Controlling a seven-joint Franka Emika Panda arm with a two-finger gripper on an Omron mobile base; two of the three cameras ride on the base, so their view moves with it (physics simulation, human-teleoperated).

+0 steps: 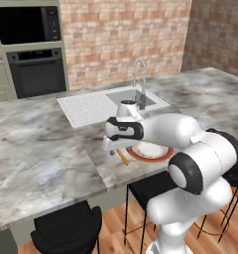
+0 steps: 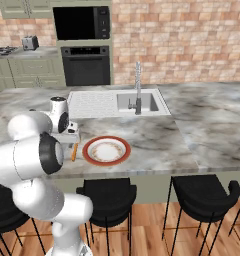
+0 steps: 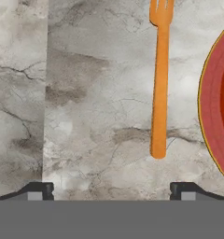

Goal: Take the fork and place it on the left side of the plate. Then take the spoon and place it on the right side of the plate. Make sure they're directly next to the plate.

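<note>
Brick walls backed the kitchen, w/ a black oven [image 2: 86, 65] & a microwave [image 2: 81, 23] set in pale cabinets. Up front ran a grey marble counter [image 2: 192, 130], holding a sink [image 2: 137, 102] w/ a tall steel tap [image 2: 137, 87] & a ribbed draining board [image 2: 92, 104] beside it. Black stools [image 2: 202, 197] stood along the near edge.

My arm reached over the counter's near edge, just in front of the draining board. My claw [image 3: 111, 189] pointed straight down at the marble, jaws spread wide, nothing between them & nothing touched; both dark tips showed apart at the bottom of the hand view.

Below it lay the fork [image 3: 159, 79], flat on the marble, orange, its handle end nearest my tips & the tines far from me. It ran alongside the plate's [image 3: 215, 107] red-brown rim, close by but w/ a strip of bare marble between them, not touching. From the right base view the fork [image 2: 74, 151] sat on the plate's [image 2: 106, 150] left side, just beside it, partly behind my wrist. From the left base view a short piece of the fork [image 1: 122, 157] showed under my hand, next to the plate [image 1: 149, 151]. The plate itself sat near the counter's front edge, cream centre bare.
</note>
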